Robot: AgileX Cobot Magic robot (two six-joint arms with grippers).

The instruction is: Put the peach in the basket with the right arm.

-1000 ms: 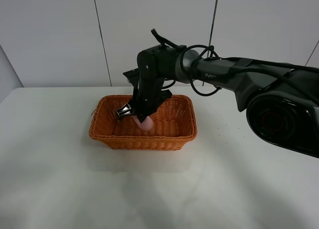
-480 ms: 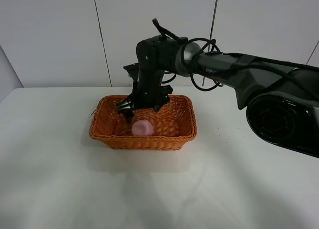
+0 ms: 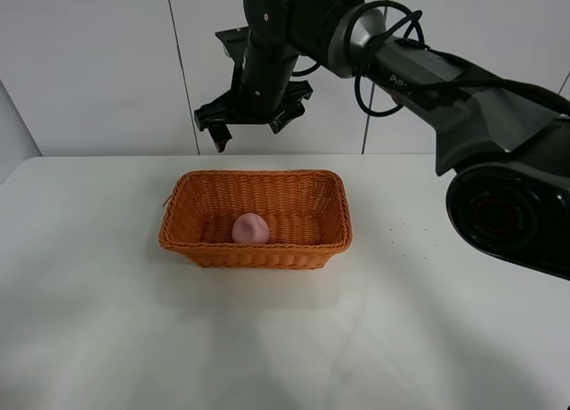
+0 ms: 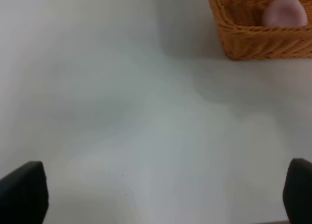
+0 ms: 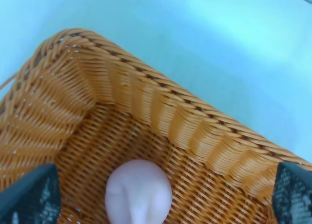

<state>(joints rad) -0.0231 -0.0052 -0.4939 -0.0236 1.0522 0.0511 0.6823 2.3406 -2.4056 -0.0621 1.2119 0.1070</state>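
Observation:
The pale pink peach (image 3: pixel 251 228) lies loose on the floor of the orange-brown wicker basket (image 3: pixel 258 253) in the middle of the white table. My right gripper (image 3: pixel 249 125) hangs well above the basket's back rim, open and holding nothing. Its wrist view looks straight down at the peach (image 5: pixel 138 192) inside the basket (image 5: pixel 195 131), with the two fingertips (image 5: pixel 29 195) far apart at the picture's corners. The left gripper (image 4: pixel 161 192) is open over bare table, short of the basket (image 4: pixel 243 39) and the peach (image 4: pixel 285 12). The left arm does not show in the exterior view.
The black right arm (image 3: pixel 419 67) reaches in from the right, high over the table. A white panelled wall (image 3: pixel 98 62) stands behind the table. White tabletop (image 3: pixel 267 339) surrounds the basket on all sides.
The right gripper let go of the peach, which now rests in the basket. The gripper then rose from inside the basket to well above its back rim.

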